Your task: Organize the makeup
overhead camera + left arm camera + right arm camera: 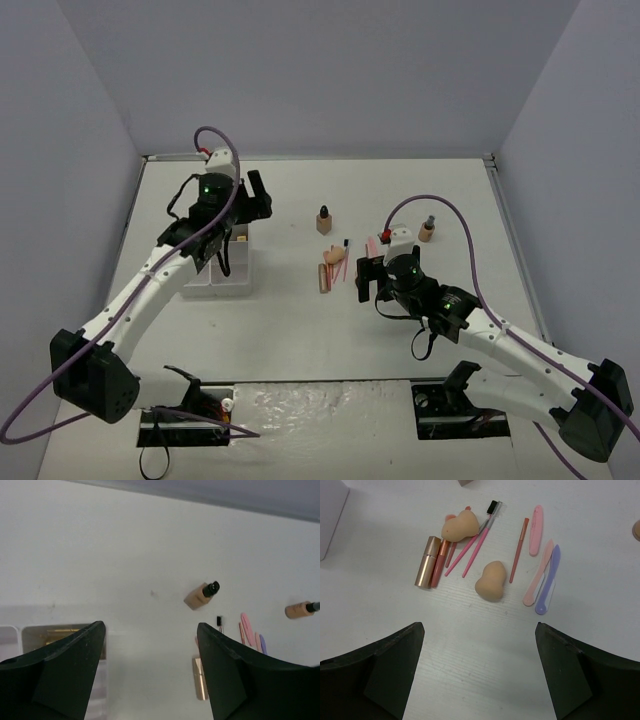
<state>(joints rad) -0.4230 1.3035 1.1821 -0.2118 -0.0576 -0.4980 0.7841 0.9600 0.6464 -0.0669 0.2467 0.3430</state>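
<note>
The makeup lies mid-table. Ahead of my right gripper [479, 627], which is open and empty, are two peach sponges [490, 581] [461, 526], a rose-gold lipstick tube [426, 561], pink brushes [475, 545], a red pencil [518, 550] and pink, peach and lilac sticks [548, 580]. Two tan bottles [324, 220] [427, 231] stand farther back. My left gripper [150, 626] hangs open and empty over the far right edge of the white organizer [225, 275]. A gold item [60, 634] lies in one compartment.
Grey walls close in the table at the back and both sides. The organizer's rim [20, 630] shows at the lower left of the left wrist view. In the top view the right gripper [368, 275] sits just right of the makeup pile [335, 265].
</note>
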